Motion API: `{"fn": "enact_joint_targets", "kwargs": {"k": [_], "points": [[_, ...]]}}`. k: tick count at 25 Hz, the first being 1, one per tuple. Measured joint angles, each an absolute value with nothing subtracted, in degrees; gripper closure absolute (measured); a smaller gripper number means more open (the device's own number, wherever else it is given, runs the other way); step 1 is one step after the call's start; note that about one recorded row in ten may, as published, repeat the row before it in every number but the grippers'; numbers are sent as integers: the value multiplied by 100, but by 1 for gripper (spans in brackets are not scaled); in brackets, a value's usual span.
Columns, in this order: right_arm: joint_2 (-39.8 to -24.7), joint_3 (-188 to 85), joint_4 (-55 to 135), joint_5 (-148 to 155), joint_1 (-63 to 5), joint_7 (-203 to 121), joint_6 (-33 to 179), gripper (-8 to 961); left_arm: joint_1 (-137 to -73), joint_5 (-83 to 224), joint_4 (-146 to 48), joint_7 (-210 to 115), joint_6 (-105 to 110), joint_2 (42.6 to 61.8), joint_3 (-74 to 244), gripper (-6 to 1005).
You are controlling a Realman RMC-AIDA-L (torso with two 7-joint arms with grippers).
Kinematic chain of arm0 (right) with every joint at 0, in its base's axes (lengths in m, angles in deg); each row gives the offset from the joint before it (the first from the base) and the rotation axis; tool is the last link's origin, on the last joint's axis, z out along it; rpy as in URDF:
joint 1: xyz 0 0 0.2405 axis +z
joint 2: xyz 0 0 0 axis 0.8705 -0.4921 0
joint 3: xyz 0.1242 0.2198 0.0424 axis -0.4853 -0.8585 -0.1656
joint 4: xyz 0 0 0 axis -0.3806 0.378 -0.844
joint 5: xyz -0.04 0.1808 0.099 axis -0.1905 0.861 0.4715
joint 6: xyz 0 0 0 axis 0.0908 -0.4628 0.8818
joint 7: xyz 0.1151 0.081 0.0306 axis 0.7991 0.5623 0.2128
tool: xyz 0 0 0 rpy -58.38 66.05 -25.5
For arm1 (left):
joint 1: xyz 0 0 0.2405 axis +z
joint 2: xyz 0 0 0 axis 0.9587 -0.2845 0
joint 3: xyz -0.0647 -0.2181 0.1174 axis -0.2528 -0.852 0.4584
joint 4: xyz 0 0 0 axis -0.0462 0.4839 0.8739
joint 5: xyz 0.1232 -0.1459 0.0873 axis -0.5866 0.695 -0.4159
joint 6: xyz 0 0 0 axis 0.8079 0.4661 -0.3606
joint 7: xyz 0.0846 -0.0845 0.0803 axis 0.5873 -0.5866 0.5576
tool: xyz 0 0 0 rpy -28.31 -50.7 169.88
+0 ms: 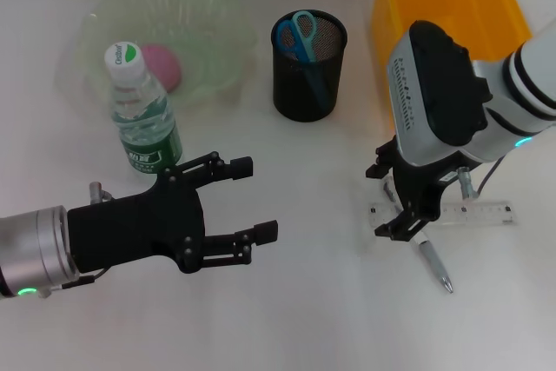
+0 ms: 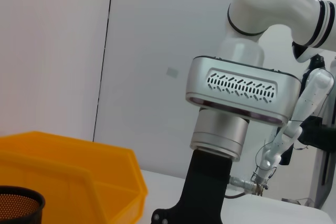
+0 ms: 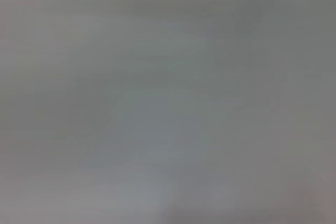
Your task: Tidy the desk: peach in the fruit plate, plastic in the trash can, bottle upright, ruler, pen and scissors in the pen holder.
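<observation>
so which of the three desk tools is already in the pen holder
The scissors, blue handles sticking up out of the black mesh pen holder. The ruler and pen lie on the desk under the right end effector.

Desk [image 1: 304, 301]: smooth matt white. Holder [image 1: 310, 67], upper centre: black wire mesh, matt. Scissors [image 1: 301, 34] inside: glossy blue plastic handles. Plate [image 1: 165, 36], upper left: thin translucent green plastic, crinkled. Bottle [image 1: 143, 115]: clear plastic, glossy green label, white ribbed cap. Bin [image 1: 447, 2], upper right: glossy yellow-orange plastic. Ruler [image 1: 482, 212], lower right: clear plastic. Pen [image 1: 434, 267]: shiny metal-look tip. Left gripper [image 1: 261, 199]: matt black. Right gripper [image 1: 401, 221]: matt black, w/ silver-grey housing, satin.
</observation>
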State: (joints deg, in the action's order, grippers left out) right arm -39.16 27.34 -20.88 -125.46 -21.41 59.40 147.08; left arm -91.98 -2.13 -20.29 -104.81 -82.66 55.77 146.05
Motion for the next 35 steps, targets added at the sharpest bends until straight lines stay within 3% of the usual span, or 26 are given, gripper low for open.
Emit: {"fn": "enact_joint_targets", "kwargs": {"k": [15, 22, 24, 30, 35], "points": [[-3925, 2958, -1812, -12406, -2019, 6084, 14483, 138, -9197, -211, -2030, -10474, -8266, 5567, 14605, 134], [-3925, 2967, -1616, -12406, -1917, 6112, 14482, 284, -9193, -210, -2030, -10460, -8266, 5567, 14612, 134], [-3924, 2967, -1592, -12406, -1902, 6117, 14479, 366, -9193, -210, -2030, -10455, -8266, 5567, 14614, 134], [-3916, 2961, -1571, -12429, -1852, 6204, 14497, 389, -9192, -209, -2030, -10457, -8266, 5567, 14614, 134], [-3906, 2957, -1369, -12454, -1733, 6237, 14531, 474, -9194, -210, -2030, -10445, -8258, 5564, 14614, 134]]}}
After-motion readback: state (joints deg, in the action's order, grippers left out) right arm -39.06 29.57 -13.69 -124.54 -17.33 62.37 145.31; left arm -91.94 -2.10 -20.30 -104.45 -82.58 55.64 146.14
